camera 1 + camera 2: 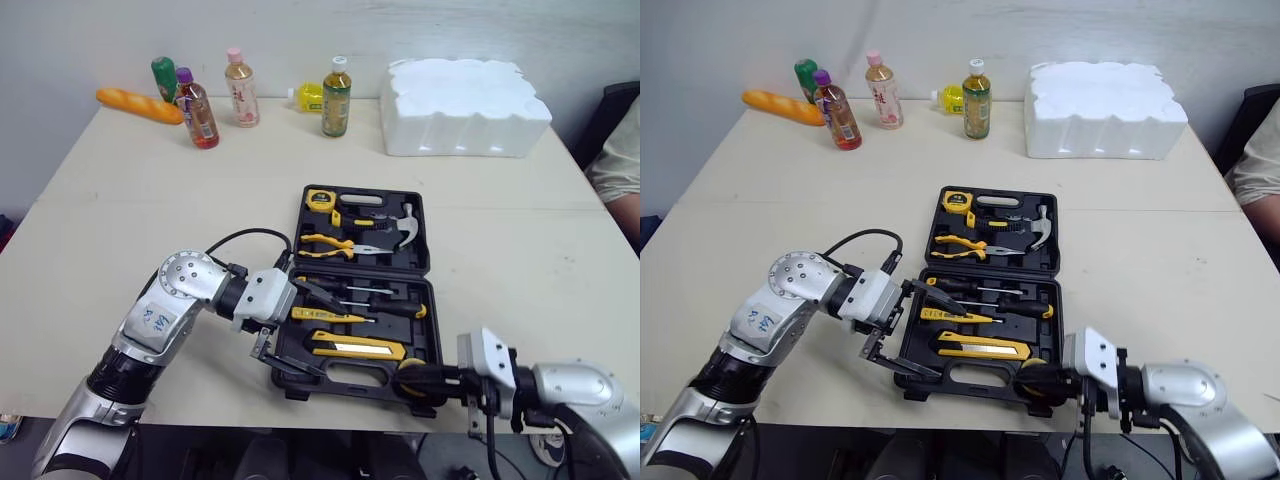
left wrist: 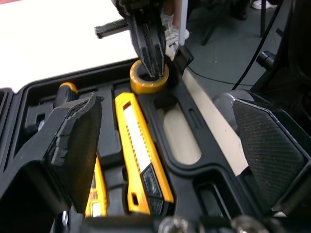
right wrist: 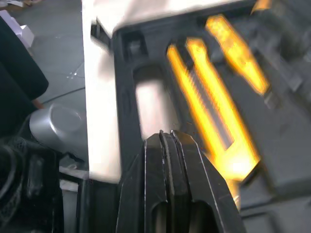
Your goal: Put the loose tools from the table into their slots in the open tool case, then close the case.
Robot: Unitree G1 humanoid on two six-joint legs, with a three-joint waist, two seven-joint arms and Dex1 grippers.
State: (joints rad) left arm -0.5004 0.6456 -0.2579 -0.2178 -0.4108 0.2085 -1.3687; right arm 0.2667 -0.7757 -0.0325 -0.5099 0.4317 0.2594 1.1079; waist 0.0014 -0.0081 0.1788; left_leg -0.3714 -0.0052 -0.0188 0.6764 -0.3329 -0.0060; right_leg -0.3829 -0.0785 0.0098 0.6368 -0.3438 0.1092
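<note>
Black tool case (image 1: 400, 268) holds knife (image 1: 358, 347), pliers (image 1: 335, 245), hammer (image 1: 400, 228); left claw (image 2: 165, 101) gapes wide, right claw (image 2: 154, 68) pinched closed at yellow ring (image 2: 141, 85).

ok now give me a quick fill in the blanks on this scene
1. The left tool has its jaws ___.
2. The roll at the right tool's tip is ___ in colour.
3. The foam block sits at the table's far ___ corner.
Missing: open; yellow; right.

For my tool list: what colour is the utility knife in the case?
The knife is yellow and black; left wrist view shows it best.
</note>
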